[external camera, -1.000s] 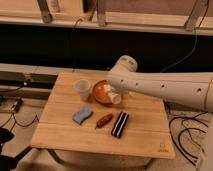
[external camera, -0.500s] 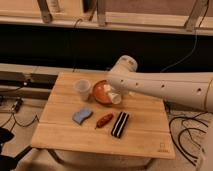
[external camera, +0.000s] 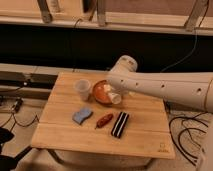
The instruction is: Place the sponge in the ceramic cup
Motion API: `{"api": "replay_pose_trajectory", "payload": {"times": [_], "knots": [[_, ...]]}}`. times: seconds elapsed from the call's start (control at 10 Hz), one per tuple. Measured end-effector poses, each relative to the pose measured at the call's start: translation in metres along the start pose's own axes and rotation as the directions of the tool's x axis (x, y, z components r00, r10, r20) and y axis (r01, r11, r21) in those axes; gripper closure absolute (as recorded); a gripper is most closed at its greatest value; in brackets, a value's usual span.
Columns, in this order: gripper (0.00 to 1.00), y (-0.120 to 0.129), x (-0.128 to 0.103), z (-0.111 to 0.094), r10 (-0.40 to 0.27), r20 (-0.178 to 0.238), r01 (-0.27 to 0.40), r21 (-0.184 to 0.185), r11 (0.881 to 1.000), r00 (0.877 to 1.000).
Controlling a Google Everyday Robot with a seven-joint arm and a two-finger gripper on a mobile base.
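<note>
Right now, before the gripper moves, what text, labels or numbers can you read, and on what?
Small dark mark on the table, near right corner: too blurred to read.
Nothing else bears readable text.
The gripper hangs over the orange bowl.

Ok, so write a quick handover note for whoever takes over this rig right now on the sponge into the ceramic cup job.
Gripper: open, over the orange bowl at the back of the wooden table; the sponge is not in it.
Sponge: lying flat at the front left of the table, apart from the gripper, left of the reddish-brown item.
Ceramic cup: upright, behind the sponge, left of the bowl.
Done: nothing yet.
Left: reach the sponge, grasp it, lift it, carry it to the cup, release it inside.
</note>
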Motion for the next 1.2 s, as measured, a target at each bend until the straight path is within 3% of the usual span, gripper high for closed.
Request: {"api": "replay_pose_trajectory", "payload": {"times": [0.2,0.4,0.7,0.8,1.0,1.2], "knots": [[0.2,0.011,0.003,-0.004,-0.02,-0.002,0.02,0.0,1.0,1.0],[0.2,0.054,0.014,-0.012,-0.11,0.003,0.11,0.011,0.994,0.994],[0.2,0.123,0.04,-0.003,-0.207,-0.042,0.208,0.011,0.978,0.977],[0.2,0.155,0.05,0.011,-0.189,-0.084,0.19,-0.001,0.982,0.978],[0.2,0.19,0.059,0.027,-0.134,-0.12,0.134,-0.011,0.991,0.984],[0.2,0.193,0.058,0.029,-0.114,-0.121,0.114,-0.01,0.993,0.986]]}}
